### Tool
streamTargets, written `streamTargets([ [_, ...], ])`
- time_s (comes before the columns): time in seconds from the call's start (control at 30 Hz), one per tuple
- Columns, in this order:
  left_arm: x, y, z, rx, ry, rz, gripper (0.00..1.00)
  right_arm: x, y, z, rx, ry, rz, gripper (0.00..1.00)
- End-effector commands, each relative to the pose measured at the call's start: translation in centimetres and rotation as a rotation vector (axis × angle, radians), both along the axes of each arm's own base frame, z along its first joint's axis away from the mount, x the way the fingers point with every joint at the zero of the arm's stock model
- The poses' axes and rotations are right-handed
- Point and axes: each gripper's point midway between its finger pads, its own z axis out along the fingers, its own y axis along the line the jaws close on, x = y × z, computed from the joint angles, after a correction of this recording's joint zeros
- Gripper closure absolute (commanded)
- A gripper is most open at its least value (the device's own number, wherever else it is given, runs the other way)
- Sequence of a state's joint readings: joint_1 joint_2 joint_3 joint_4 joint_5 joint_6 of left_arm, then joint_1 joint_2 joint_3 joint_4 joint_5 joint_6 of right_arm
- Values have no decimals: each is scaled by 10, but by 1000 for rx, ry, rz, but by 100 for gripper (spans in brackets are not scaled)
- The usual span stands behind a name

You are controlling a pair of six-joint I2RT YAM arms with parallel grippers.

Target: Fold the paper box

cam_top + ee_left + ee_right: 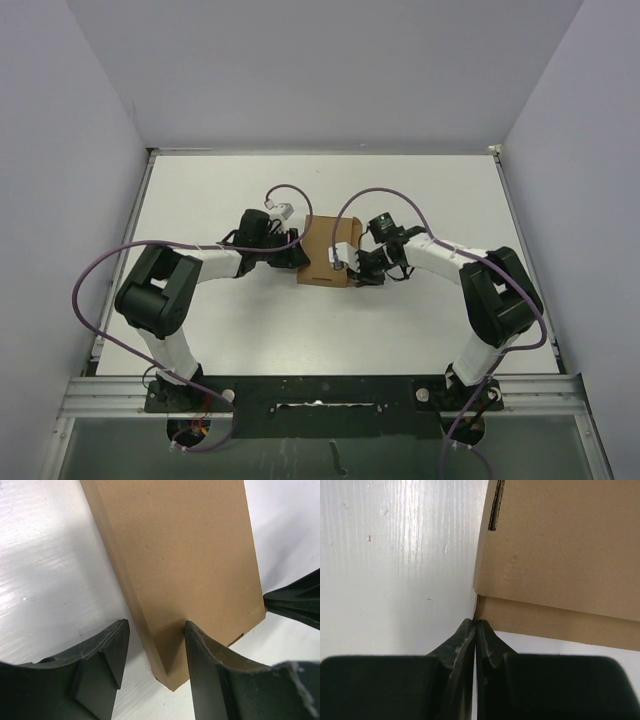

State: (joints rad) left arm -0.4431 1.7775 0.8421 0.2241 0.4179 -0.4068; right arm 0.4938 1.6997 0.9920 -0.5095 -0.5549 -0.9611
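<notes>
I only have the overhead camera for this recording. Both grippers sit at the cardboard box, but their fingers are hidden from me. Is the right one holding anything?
Observer: The right wrist camera shows the right gripper shut, its tips pressed together right at the edge of the box. No cardboard shows between them.
Operator: And the left one?
Observer: The left gripper is open and straddles a corner of the box. One finger meets the cardboard, while the other finger stands apart from the box's side.
Operator: Is the box flat on the table there?
Observer: At that corner, yes: it lies as a thin slab on the white table.
</notes>
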Motion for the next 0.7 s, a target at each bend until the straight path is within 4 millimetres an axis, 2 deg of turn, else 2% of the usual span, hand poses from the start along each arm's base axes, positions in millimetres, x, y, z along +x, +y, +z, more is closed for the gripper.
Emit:
streamTargets([
  [0.0, -4, -7, -5, 36, 15, -19, 54, 10, 17, 15, 33, -37, 15, 100],
  [0.23, -9, -9, -7, 46, 26, -19, 54, 10, 19, 15, 23, -10, -3, 100],
  [0.67, -14, -14, 0, 48, 18, -33, 55, 8, 37, 33, 67, -2, -26, 100],
])
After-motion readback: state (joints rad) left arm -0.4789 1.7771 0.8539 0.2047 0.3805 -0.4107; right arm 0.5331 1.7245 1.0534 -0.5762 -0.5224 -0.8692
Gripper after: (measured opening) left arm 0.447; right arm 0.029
